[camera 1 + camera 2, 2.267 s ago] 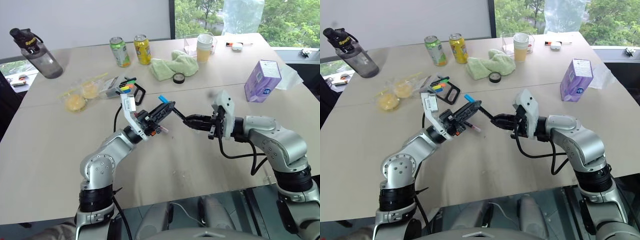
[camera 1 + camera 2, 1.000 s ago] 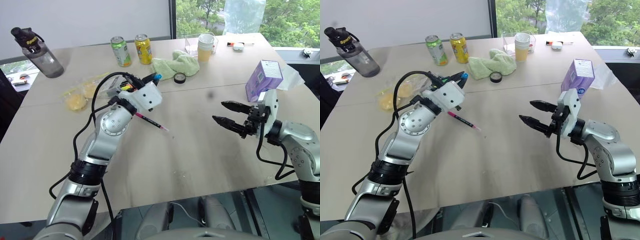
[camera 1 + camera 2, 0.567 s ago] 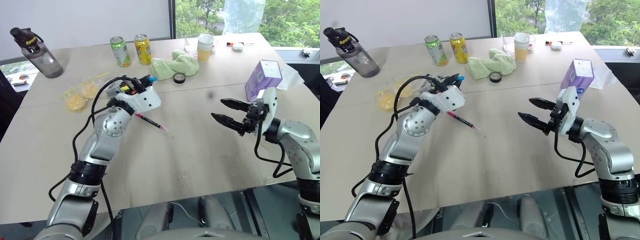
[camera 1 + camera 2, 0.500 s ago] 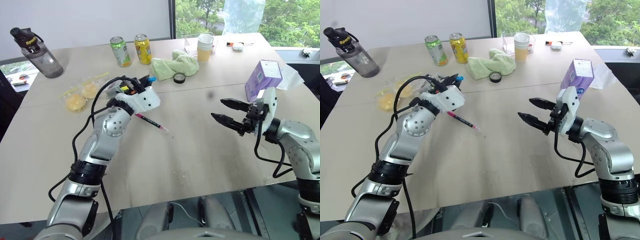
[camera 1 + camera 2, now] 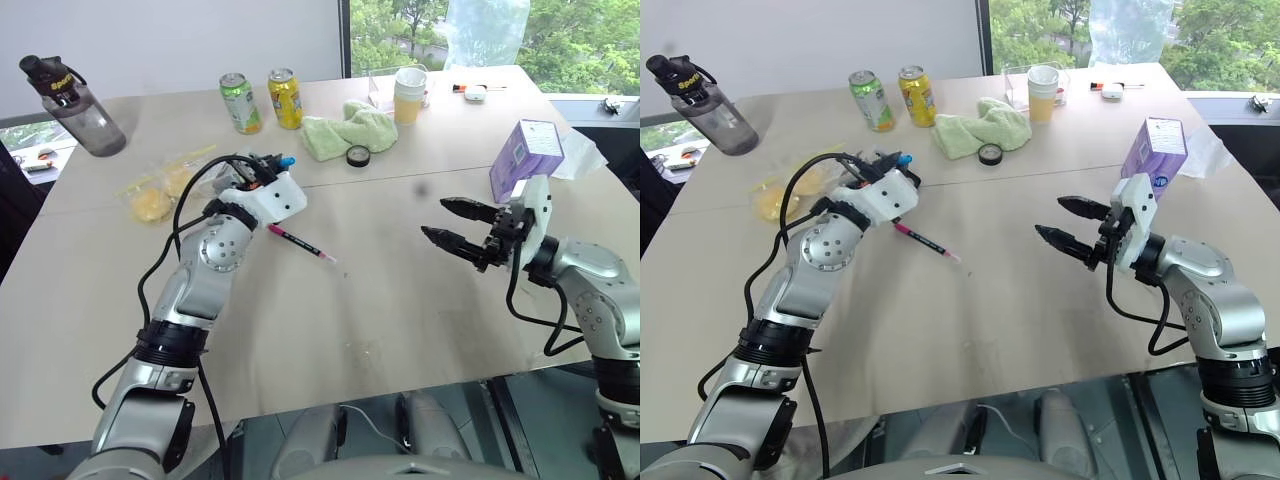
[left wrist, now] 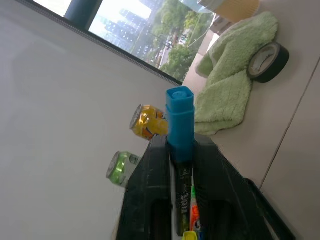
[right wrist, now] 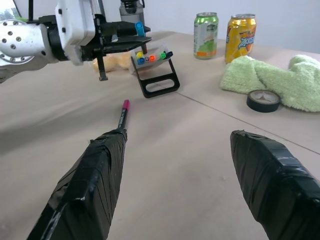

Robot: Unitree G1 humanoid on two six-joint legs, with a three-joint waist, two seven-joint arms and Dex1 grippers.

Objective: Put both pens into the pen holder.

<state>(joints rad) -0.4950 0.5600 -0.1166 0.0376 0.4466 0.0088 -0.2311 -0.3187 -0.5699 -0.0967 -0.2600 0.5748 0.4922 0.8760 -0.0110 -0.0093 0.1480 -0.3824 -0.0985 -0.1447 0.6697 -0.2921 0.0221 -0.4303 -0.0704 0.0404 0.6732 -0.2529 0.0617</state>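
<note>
Left gripper (image 6: 181, 165): carried leftward over the pen holder (image 7: 154, 64), fingers just loosening around the blue pen (image 6: 180, 125); drop imminent.
Right gripper (image 5: 455, 222): spread wide, empty.
Pink pen (image 5: 300, 243): lying on table (image 5: 400, 300), next.

Legible text: "Sport" on the bottle (image 5: 70, 102).

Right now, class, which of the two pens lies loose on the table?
The pink pen, flat on the table between the arms. The blue pen is between the left gripper's fingers, near the holder.
</note>
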